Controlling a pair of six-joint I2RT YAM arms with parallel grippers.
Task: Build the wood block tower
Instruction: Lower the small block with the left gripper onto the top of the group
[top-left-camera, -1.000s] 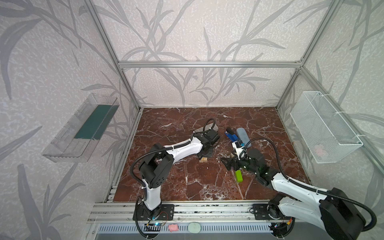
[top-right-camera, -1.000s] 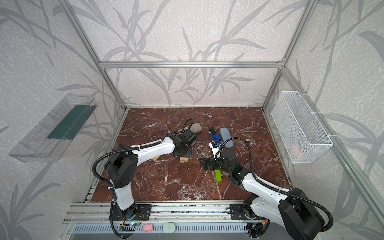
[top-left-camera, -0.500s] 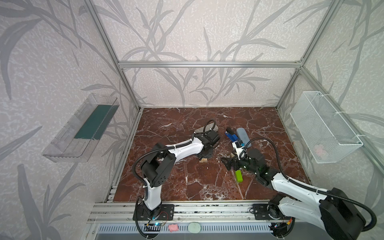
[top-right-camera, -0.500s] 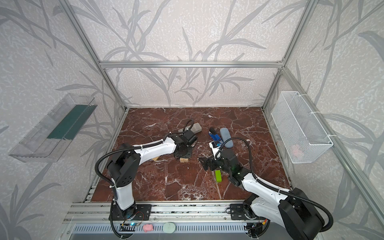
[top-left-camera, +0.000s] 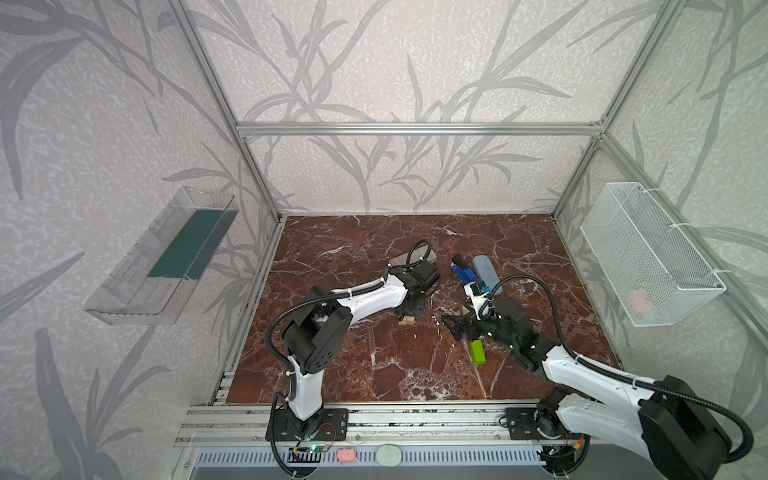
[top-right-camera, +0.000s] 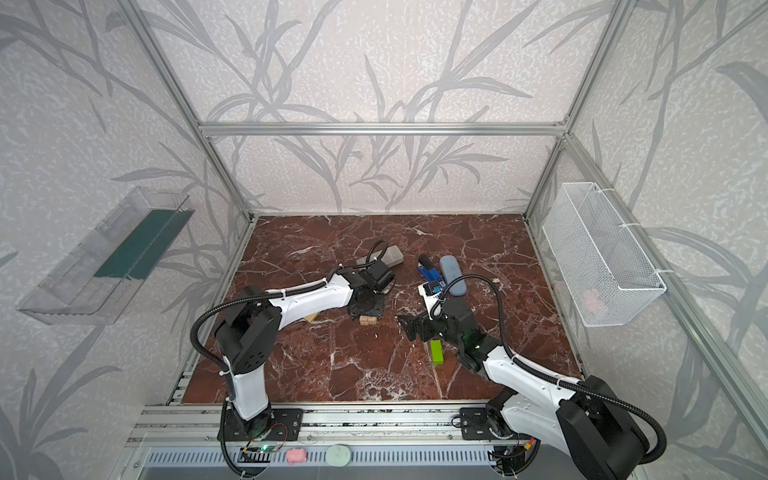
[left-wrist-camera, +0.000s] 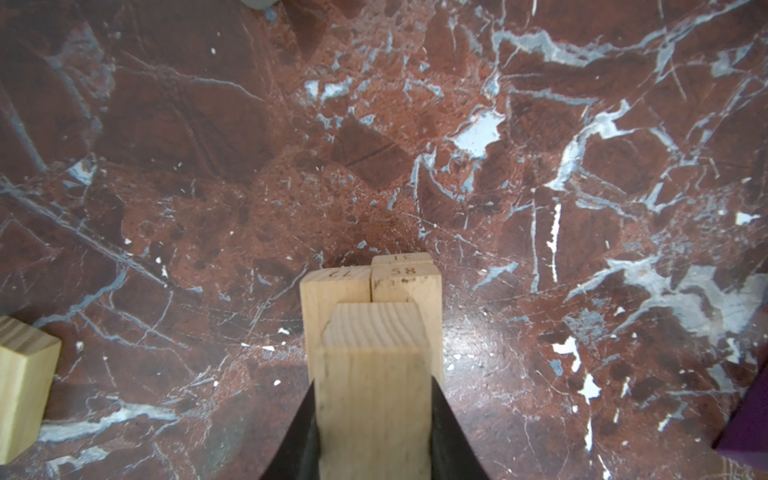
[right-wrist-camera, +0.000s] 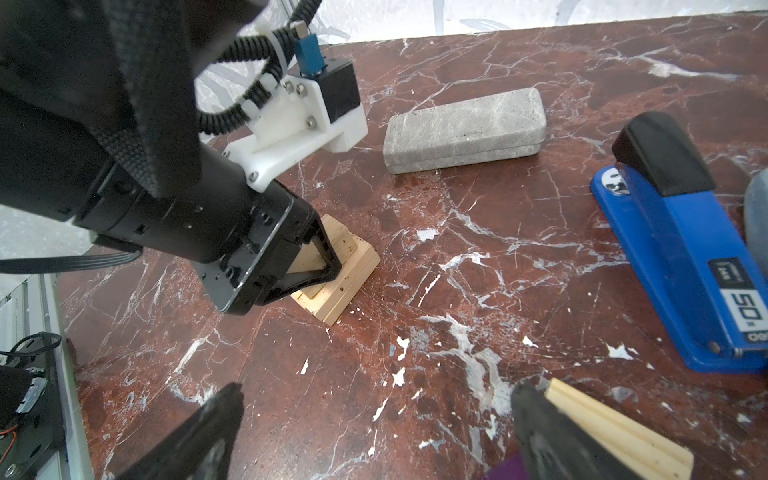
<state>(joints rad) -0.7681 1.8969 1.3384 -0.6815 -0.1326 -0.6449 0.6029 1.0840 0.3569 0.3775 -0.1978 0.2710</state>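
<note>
**Left gripper pinches a pale block over the low stack**

A red-brown marble tabletop (top-left-camera: 374, 365) fills the floor of a metal-framed cell with leaf-patterned walls. A clear plastic tray (top-left-camera: 162, 257) hangs on one side wall and a white wire basket (top-left-camera: 648, 257) on the opposite one.

Near the middle we see the left gripper (left-wrist-camera: 374, 399), its jaws pinching a pale wood block (left-wrist-camera: 372, 374) by its long sides. Directly beneath it stands the tower (right-wrist-camera: 357, 270), so far only a low stack: two pale blocks side by side, with the end of another showing under them. The pinched block runs along the seam between the two; we cannot tell whether it rests on them.

The right gripper (right-wrist-camera: 374, 436) hovers low over the marble, well apart from the stack, its jaws spread wide and holding nothing. Just beside it lie the lime green block (top-left-camera: 477, 351), the purple block (left-wrist-camera: 748, 419) and a loose pale block (right-wrist-camera: 615, 428). A stray pale block (left-wrist-camera: 20, 386) lies on the stack's other side.

Toward the back wall, a speckled grey slab (right-wrist-camera: 463, 129), a blue-and-black stapler (right-wrist-camera: 681, 249) and a grey-blue case (top-left-camera: 486, 270) lie on the marble.
</note>
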